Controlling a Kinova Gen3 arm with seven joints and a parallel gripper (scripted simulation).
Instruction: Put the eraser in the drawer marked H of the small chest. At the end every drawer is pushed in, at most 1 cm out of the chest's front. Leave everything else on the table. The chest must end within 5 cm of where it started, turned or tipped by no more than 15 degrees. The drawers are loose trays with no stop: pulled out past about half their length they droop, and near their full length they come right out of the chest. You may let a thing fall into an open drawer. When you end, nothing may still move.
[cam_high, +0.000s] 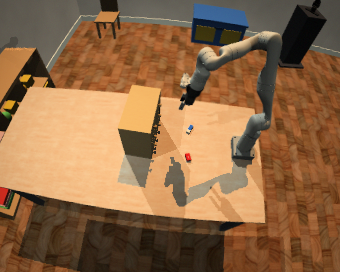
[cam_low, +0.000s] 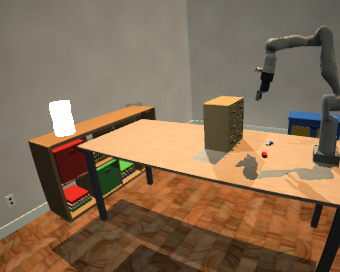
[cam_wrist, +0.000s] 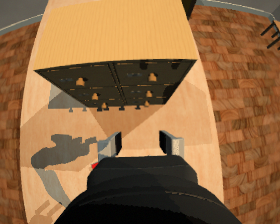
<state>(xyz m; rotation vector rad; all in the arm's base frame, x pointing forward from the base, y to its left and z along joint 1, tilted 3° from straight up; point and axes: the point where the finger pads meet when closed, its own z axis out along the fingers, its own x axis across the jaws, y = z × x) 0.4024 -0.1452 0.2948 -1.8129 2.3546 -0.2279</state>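
Note:
The small chest (cam_high: 139, 105) (cam_low: 215, 126) (cam_wrist: 117, 32) stands upright on the table (cam_high: 75, 150) (cam_low: 145, 145) (cam_wrist: 200, 145). Its dark front bears two columns of drawers with small knobs; none visibly sticks out, and the letters are not readable. A small blue-and-white block (cam_high: 190, 129) (cam_low: 269, 143), which looks like the eraser, lies in front of the chest. It does not show in the wrist view. My gripper (cam_high: 182, 106) (cam_low: 258, 95) (cam_wrist: 140, 139) is open and empty, high above the table in front of the chest, pointing down at a slant.
A small red object (cam_high: 188, 157) (cam_low: 264, 154) (cam_wrist: 95, 165) lies on the table on the other side of the blue-and-white block from my gripper, partly hidden by the gripper in the wrist view. The arm's base (cam_high: 243, 148) (cam_low: 326, 155) stands opposite the chest's drawer front.

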